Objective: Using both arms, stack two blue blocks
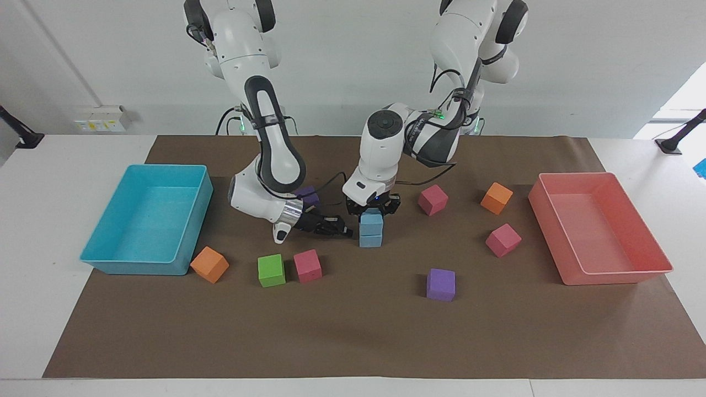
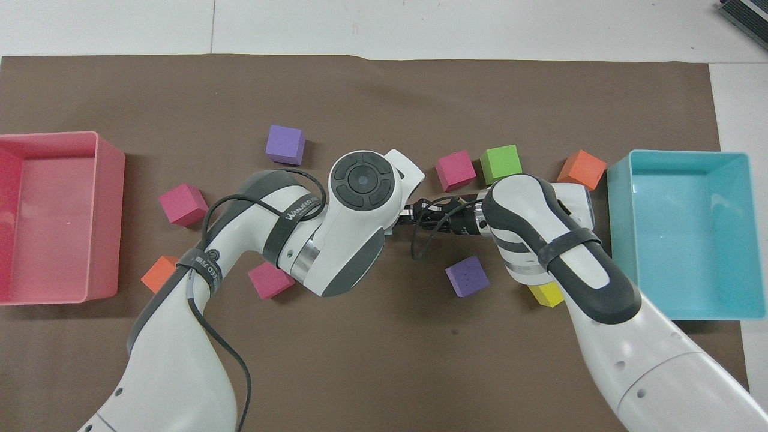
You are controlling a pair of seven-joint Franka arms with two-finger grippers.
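Note:
Two light blue blocks are near the middle of the brown mat. One blue block (image 1: 370, 240) lies on the mat. The other blue block (image 1: 372, 220) sits on top of it, about in line. My left gripper (image 1: 373, 211) comes down from above and is shut on the upper block. My right gripper (image 1: 343, 229) lies low over the mat, pointing at the lower block from the right arm's end, tips just short of it. In the overhead view both blocks and the left gripper are hidden under the left wrist; the right gripper (image 2: 414, 215) shows beside it.
A turquoise tray (image 1: 132, 266) stands at the right arm's end, a pink tray (image 1: 612, 274) at the left arm's end. Loose cubes lie around: orange (image 1: 209, 264), green (image 1: 271, 270), pink (image 1: 307, 266), purple (image 1: 440, 284), pink (image 1: 503, 240), orange (image 1: 496, 198), pink (image 1: 432, 199), purple (image 1: 306, 194).

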